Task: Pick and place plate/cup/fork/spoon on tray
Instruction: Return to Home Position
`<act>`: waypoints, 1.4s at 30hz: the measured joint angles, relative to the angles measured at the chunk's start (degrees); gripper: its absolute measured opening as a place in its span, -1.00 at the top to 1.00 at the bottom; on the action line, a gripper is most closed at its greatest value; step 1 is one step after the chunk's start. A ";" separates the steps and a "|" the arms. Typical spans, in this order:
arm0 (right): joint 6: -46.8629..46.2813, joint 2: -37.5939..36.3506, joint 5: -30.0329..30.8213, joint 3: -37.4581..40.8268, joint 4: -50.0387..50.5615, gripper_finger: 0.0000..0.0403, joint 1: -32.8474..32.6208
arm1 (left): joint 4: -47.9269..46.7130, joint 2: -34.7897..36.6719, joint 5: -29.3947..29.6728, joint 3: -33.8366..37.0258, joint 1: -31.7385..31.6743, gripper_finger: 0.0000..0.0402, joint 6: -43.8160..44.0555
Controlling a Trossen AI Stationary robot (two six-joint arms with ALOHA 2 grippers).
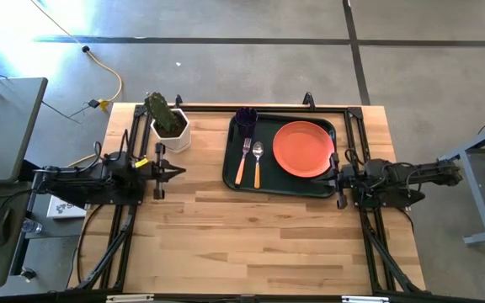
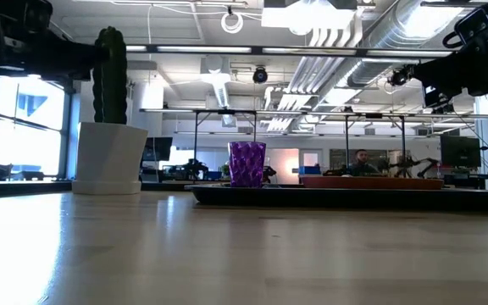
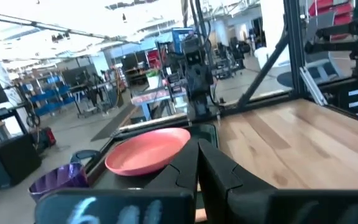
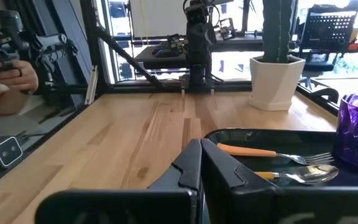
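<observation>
The dark green tray [image 1: 230,160] lies at the table's far middle. On it rest the orange-red plate [image 1: 303,149] at its right, the dark purple cup [image 1: 245,117] at its far left corner, and the fork [image 1: 243,160] and spoon [image 1: 258,162] side by side. The cup [image 2: 246,163] stands upright in the low view. My left gripper [image 1: 178,171] is shut and empty, left of the tray. My right gripper [image 1: 333,178] is shut and empty at the tray's right edge; its wrist view shows the fork [image 4: 272,152] and spoon [image 4: 297,177].
A white pot with a green cactus [image 1: 168,124] stands at the far left of the tray. Bare wooden tabletop [image 1: 259,244] stretches across the near half. A person's hand [image 4: 8,87] shows beyond the table in the right wrist view.
</observation>
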State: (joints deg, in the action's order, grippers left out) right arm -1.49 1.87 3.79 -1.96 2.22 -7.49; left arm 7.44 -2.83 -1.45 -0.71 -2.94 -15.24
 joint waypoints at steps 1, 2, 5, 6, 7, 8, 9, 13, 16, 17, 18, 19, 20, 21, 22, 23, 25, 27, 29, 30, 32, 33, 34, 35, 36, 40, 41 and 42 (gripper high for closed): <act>0.00 0.00 -0.18 0.00 0.02 1.00 0.00 | -0.14 0.00 0.02 0.00 0.00 1.00 0.08; 0.00 0.00 -0.30 0.00 0.04 1.00 0.00 | -0.47 -0.02 0.00 0.00 0.00 1.00 0.02; -0.01 0.00 -0.37 0.00 0.07 1.00 0.00 | 0.11 -0.02 0.02 0.00 0.00 1.00 -0.54; -0.01 0.00 -0.37 0.00 0.07 1.00 0.00 | 0.62 -0.01 0.01 0.00 0.00 1.00 -1.29; 0.00 0.00 -0.37 0.00 0.07 1.00 0.00 | 1.20 -0.02 0.02 0.00 0.00 1.00 -1.52; 0.01 0.00 -0.37 0.00 0.07 1.00 0.00 | 1.80 0.00 0.03 0.00 0.00 1.00 -1.10; 0.00 0.00 -0.37 0.00 0.09 1.00 0.00 | 2.13 0.00 0.19 0.00 0.00 1.00 0.18; 0.01 0.00 -0.37 0.00 0.09 1.00 0.00 | 0.68 0.00 2.30 0.00 0.00 1.00 8.16; -0.01 0.00 -0.37 0.00 0.09 1.00 0.00 | -1.91 -0.02 2.46 0.02 -0.04 1.00 14.93; -0.01 0.00 -0.37 0.00 0.10 1.00 0.00 | -2.41 -0.01 2.46 0.02 -0.04 1.00 16.76; 0.00 0.00 -0.37 0.00 0.09 1.00 0.00 | -2.94 0.00 2.47 0.02 -0.04 1.00 18.17; 0.00 0.00 -0.37 0.00 0.10 1.00 0.00 | -3.51 0.00 2.47 0.02 -0.04 1.00 19.15; -0.01 0.00 -0.37 0.00 0.11 1.00 0.00 | -3.90 -0.02 2.49 0.02 -0.02 1.00 19.83; -0.01 0.00 -0.37 0.00 0.11 1.00 0.00 | -3.97 -0.02 2.49 0.02 -0.02 1.00 20.22; -0.01 0.00 -0.35 0.00 0.11 1.00 0.00 | -3.82 0.00 2.52 0.02 -0.02 1.00 20.49; -0.01 0.00 -0.37 0.00 0.11 1.00 0.00 | -3.72 0.00 2.54 0.02 -0.02 1.00 20.61; 0.00 0.00 -0.35 0.00 0.11 1.00 0.00 | -3.80 0.00 2.56 0.02 -0.02 1.00 20.61; -0.01 0.00 -0.35 0.00 0.11 1.00 0.00 | -3.76 0.00 2.56 0.02 -0.02 1.00 20.61; -0.01 0.00 -0.35 0.00 0.11 1.00 0.00 | -3.78 -0.01 2.56 0.02 -0.02 1.00 20.61; -0.01 0.00 -0.35 0.00 0.11 1.00 0.00 | -3.76 0.00 2.56 0.02 -0.02 1.00 20.61; -0.01 0.00 -0.35 0.00 0.11 1.00 0.00 | -3.78 0.00 2.56 0.02 -0.02 1.00 20.61; -0.01 0.00 -0.35 0.00 0.11 1.00 0.00 | -3.78 -0.02 2.56 0.02 -0.02 1.00 20.61; -0.01 0.00 -0.35 0.00 0.11 1.00 0.00 | -3.76 0.00 2.56 0.02 -0.02 1.00 20.61; -0.01 0.00 -0.35 0.00 0.11 1.00 0.00 | -3.77 0.00 2.56 0.02 -0.02 1.00 20.61; -0.01 0.00 -0.36 0.00 0.11 1.00 0.00 | -3.78 0.00 2.56 0.02 -0.02 1.00 20.61; -0.01 0.00 -0.35 0.00 0.13 1.00 0.00 | -3.78 0.00 2.56 0.02 -0.02 1.00 20.61; -0.01 0.00 -0.35 0.00 0.12 1.00 0.00 | -3.76 0.00 2.56 0.02 -0.02 1.00 20.61; -0.01 0.00 -0.35 0.00 0.13 1.00 0.00 | -3.78 0.00 2.56 0.02 -0.02 1.00 20.61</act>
State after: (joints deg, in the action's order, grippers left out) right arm -1.50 1.87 3.44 -1.96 2.35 -7.49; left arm 3.66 -2.83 1.10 -0.69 -2.96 5.37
